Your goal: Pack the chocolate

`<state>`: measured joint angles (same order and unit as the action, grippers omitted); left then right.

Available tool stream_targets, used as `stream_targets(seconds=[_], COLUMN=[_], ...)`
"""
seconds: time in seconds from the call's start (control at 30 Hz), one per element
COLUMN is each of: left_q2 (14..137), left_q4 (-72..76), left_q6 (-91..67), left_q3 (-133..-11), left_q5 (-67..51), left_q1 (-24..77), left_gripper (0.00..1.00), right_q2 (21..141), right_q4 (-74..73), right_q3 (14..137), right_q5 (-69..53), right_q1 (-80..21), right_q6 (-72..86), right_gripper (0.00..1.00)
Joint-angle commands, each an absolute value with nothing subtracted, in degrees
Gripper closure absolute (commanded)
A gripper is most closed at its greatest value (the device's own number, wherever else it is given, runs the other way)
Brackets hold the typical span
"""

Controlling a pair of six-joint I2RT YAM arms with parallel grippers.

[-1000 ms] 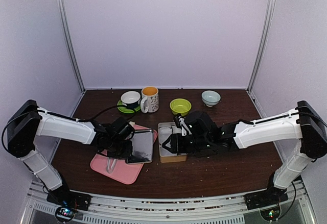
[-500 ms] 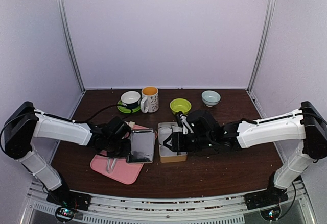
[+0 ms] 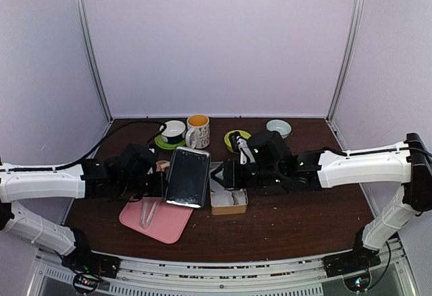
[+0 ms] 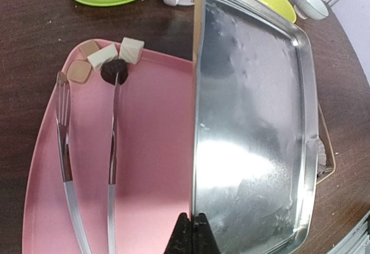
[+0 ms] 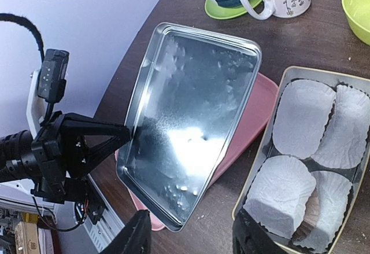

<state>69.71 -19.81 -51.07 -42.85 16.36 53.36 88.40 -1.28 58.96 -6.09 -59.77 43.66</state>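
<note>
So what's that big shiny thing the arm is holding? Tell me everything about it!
It is a silvery metal lid, rectangular with rounded corners and a raised rim, its shiny inside smudged and reflecting light. The left gripper pinches one long edge, holding it tilted in the air over the pink tray, beside the open tin. Nothing else seems to touch it.

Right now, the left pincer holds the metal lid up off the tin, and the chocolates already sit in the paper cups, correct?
Not quite. The left pincer does hold the lid up, but the chocolates lie on the pink tray, as the left wrist view shows. The paper cups in the tin look empty in the right wrist view.
</note>
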Motion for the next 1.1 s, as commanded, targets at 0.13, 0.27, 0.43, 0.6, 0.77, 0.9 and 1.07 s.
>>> stream_targets(seconds=[0.13, 0.27, 0.43, 0.6, 0.77, 0.9, 1.07], left_q2=[64.63, 64.11, 63.7, 64.1, 64.04, 63.89, 64.77], left_q4=[-13.17, -11.44, -7.4, -3.5, -1.91, -0.85, -0.1], left_q6=[-48.47, -47.19, -45.51, -43.38, -42.73, -42.61, -42.69], left_q3=[-40.99, -40.68, -39.38, -38.85, -38.62, -38.07, -38.13], left_q5=[22.54, 22.01, 20.51, 18.4, 17.82, 17.34, 16.7], left_q1=[56.81, 57.21, 57.86, 58.34, 58.7, 58.79, 58.89], left_gripper=[1.0, 1.0, 1.0, 1.0, 1.0, 1.0, 1.0], right_q2=[89.1, 90.35, 92.37, 94.06, 94.45, 93.43, 91.74], right_q4=[-2.86, -1.75, -2.96, -2.48, -3.04, -2.8, -2.53], right_q3=[62.22, 62.93, 64.91, 65.68, 65.7, 64.78, 63.63], right_q5=[-2.57, -3.17, -1.67, -1.42, -0.19, 1.69, 3.44], right_q1=[-59.87, -59.85, -59.57, -58.93, -58.59, -58.46, -58.39], right_q6=[43.81, 44.82, 46.07, 47.46, 48.13, 48.33, 48.26], right_gripper=[0.53, 0.54, 0.59, 0.64, 0.68, 0.76, 0.89])
